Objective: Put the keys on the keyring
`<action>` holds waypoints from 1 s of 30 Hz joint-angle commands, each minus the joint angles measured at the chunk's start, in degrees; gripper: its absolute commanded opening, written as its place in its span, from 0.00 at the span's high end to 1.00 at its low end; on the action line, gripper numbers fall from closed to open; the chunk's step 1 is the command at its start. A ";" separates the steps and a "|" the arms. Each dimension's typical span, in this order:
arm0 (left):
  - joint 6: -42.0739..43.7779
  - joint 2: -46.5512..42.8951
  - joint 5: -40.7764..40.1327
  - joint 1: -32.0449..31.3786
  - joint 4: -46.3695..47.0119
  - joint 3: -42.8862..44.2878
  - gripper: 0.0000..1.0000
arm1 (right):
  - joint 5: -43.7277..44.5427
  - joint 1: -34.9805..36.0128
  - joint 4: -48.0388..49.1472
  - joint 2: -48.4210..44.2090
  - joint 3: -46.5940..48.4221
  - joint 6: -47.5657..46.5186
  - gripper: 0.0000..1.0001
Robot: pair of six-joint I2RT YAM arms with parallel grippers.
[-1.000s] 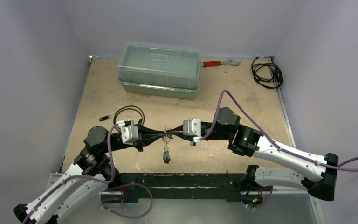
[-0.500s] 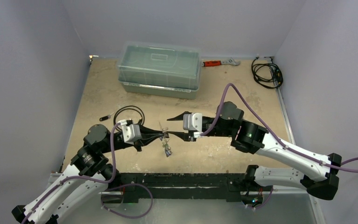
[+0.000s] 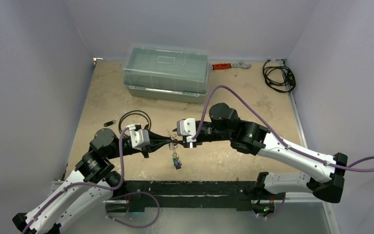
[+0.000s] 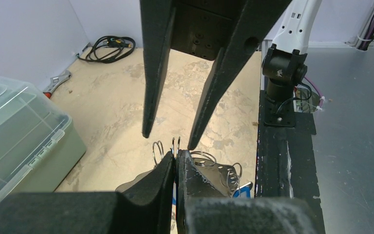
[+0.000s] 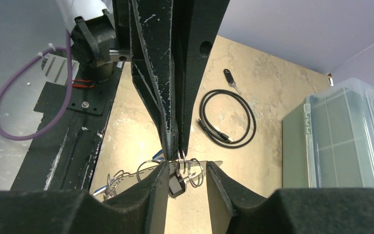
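My left gripper is shut on the keyring, a flat silver plate with small holes, and holds it above the table. Thin split rings stick up beside its fingertips. Keys with a blue tag dangle below the keyring. My right gripper is open. Its fingers straddle the left gripper's tips and the split rings, and a small dark tag hangs between them. The two grippers meet tip to tip at the table's front centre.
A black cable loop and a small black stick lie behind the left arm. A clear lidded box stands at the back, with an orange-handled wrench and a coiled black cable to its right.
My right gripper has opened, so its fingers now straddle the left gripper's tips. The hanging keys have swung a little. The left gripper stays shut.
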 commanded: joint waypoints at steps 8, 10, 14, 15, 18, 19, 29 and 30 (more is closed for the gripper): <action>0.80 0.15 1.04 0.11 2.36 2.63 1.00 | -2.45 0.06 0.89 1.00 2.56 -0.49 0.70; 0.63 0.29 1.09 0.12 2.35 2.65 1.00 | -2.37 0.06 1.42 1.04 2.28 -0.56 0.75; 0.25 0.87 1.12 0.12 2.42 2.76 1.00 | -2.90 0.06 2.25 1.22 1.74 -0.56 0.85; 0.23 0.97 1.30 0.08 2.44 2.73 1.00 | -2.97 0.06 2.41 1.29 1.62 -0.57 0.88; 0.23 1.08 1.44 0.14 2.44 2.67 1.00 | -3.15 0.06 2.62 1.55 1.29 -0.47 0.92; 0.18 1.12 1.54 0.14 2.44 2.64 1.00 | -3.28 0.06 2.77 1.63 1.20 -0.46 0.94; 0.09 -2.11 -4.20 0.13 3.26 1.63 0.51 | 6.53 0.06 16.72 -3.40 -6.33 2.54 1.00; 0.24 -2.91 -5.24 0.13 3.54 1.28 0.47 | 7.16 0.08 17.55 -3.98 -7.01 2.62 1.00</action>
